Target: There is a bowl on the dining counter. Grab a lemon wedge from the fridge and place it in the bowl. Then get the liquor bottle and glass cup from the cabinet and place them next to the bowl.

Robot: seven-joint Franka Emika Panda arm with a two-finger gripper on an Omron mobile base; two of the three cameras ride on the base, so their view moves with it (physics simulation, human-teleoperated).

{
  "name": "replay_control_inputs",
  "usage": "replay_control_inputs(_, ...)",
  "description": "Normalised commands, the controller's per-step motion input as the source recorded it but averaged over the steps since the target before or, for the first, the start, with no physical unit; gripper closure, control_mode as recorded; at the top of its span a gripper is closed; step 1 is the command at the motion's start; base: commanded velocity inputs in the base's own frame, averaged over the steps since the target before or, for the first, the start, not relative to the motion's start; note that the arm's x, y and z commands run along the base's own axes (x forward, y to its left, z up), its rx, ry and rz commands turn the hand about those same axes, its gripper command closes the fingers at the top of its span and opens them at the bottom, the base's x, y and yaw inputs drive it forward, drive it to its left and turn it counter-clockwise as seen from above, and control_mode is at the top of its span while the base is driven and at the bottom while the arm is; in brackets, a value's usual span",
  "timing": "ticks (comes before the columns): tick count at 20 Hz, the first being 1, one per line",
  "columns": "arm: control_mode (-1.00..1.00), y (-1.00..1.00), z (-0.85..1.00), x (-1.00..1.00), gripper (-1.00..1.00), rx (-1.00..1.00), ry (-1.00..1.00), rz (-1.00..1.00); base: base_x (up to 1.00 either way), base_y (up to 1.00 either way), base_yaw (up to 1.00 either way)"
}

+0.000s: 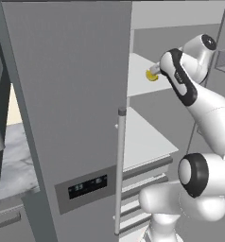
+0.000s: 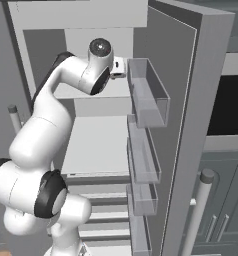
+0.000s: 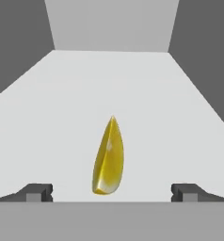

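Here, the arm reached into the open fridge (image 1: 67, 104), and the lemon wedge (image 3: 108, 157) lay on a white upper shelf (image 1: 140, 78) inside it, directly ahead of the hand. The gripper (image 3: 112, 193) stood with its jaws spread wide and held nothing; in the hand view, one dark fingertip rose on each side of the wedge, well apart from it. In the left base view, the wedge (image 1: 151, 75) sat on that shelf just beside the hand's front end.

The step in hand appeared to be the final approach before closing on the wedge. Several faults were possible from this position. The wedge was small and narrow, tapering to a point, so a closure made too short of the wedge could have caught only its near end and squeezed it out forwards. A further advance set too low could have pushed the wedge deeper along the shelf. The wrist was close to the door bins (image 2: 148, 95); a wide withdrawal swing risked a strike there.
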Motion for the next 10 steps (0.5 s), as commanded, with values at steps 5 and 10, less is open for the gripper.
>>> replay_control_inputs(5,-1.00,0.13,-0.06,0.00,-1.00,-0.04,0.00,-0.04,0.00,0.00,0.00)
replay_control_inputs(10,-1.00,0.04,-0.01,0.00,-1.00,-0.01,0.00,-0.01,0.00,0.00,0.00)
